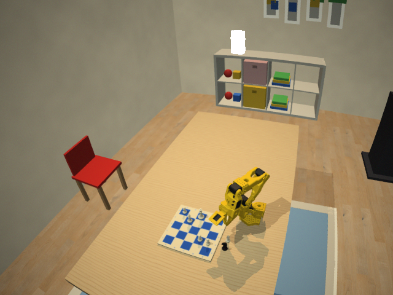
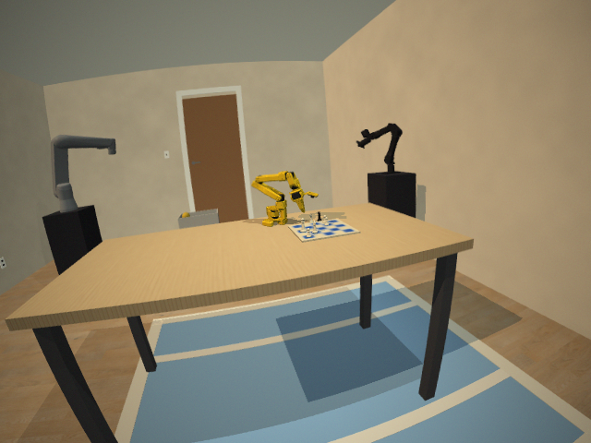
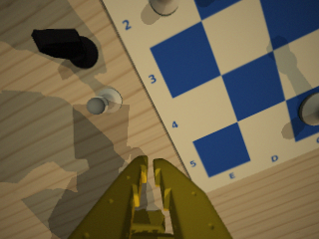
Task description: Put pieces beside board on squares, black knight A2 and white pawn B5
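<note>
The blue-and-cream board (image 1: 190, 232) lies on the table beside my yellow arm (image 1: 244, 200). In the wrist view its edge (image 3: 164, 100) shows the numbers 2 to 5 and the letters E and D. The black knight (image 3: 67, 47) stands on the wood left of the board, near row 2. The white pawn (image 3: 102, 103) stands upright on the wood near row 3. Both also show in the top view: the knight (image 1: 225, 246) and the pawn (image 1: 228, 238). My gripper (image 3: 150, 171) is shut and empty, hovering above the wood by the board's row 5 corner, short of the pawn.
Several white pieces stand on the board, such as one near row 2 (image 3: 163, 6) and one at the right (image 3: 311, 107). A second table-side arm (image 2: 385, 143) and a grey arm (image 2: 66, 161) stand on black pedestals away from the table.
</note>
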You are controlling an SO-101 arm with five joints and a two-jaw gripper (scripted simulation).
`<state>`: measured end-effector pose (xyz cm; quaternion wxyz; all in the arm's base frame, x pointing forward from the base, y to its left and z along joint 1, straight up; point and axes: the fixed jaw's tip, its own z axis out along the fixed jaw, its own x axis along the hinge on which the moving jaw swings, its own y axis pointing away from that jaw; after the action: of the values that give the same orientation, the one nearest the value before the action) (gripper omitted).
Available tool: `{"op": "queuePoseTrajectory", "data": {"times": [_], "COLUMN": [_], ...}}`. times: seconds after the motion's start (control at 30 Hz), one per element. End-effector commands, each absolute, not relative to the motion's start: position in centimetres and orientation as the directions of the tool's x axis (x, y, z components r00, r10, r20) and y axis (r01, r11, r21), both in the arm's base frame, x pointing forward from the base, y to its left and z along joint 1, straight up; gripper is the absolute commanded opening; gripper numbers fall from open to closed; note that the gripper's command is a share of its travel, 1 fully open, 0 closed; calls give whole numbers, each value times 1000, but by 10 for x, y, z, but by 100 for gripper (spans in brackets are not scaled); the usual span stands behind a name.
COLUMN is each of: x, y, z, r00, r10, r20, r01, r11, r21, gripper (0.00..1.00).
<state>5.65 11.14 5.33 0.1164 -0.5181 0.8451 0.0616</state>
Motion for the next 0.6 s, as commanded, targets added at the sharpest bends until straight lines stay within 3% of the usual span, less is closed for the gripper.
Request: {"op": "queuePoseTrajectory", "data": {"times": [0.0,0.23,0.57], "x": [56,56,56], "y": [112,112,115], "z": [74,94,96], "r00": [-428,-428,-419], "r10": [-862,-862,-863], "r20": [-272,-272,-281], "r01": [-893,-893,-898], "r11": [449,449,441], "r21": [-16,-16,-16], "gripper": [0,0,0]}}
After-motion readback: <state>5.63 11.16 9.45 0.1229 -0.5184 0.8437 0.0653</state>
